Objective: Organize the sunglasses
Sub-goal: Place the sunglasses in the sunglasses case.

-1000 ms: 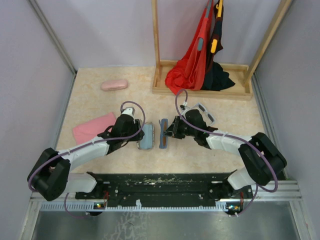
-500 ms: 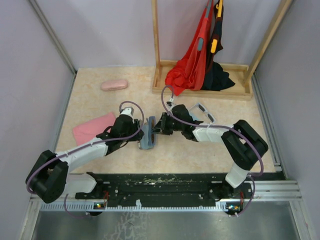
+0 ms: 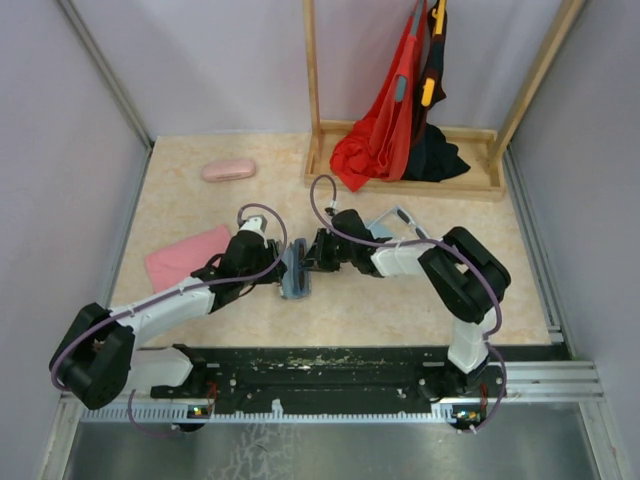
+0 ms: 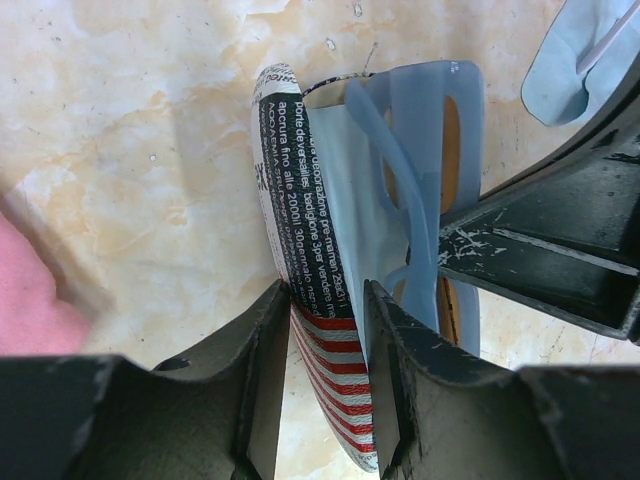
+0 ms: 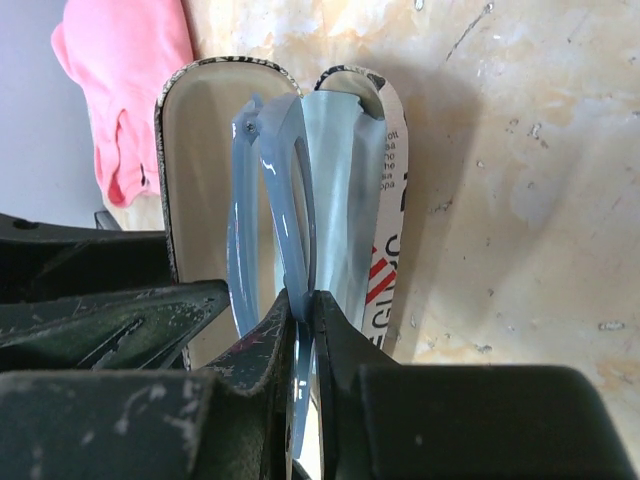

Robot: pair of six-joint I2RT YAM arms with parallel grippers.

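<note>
Just left of centre in the overhead view, the flag-printed glasses case [image 4: 290, 200] sits open on the tabletop [image 3: 200, 205]. The left hand [image 4: 327, 295] is clenched on the rim of its printed shell, one finger on either side. The right hand [image 5: 302, 300] pinches the thick-framed blue sunglasses [image 5: 272, 170], which stand on edge between the case's two halves. The white-framed sunglasses [image 3: 405, 215] lie right of centre, partly hidden behind the right arm.

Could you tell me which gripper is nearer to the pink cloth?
Left. The left gripper grips the case right of the pink cloth; right gripper, holding glasses, is across that case.
</note>
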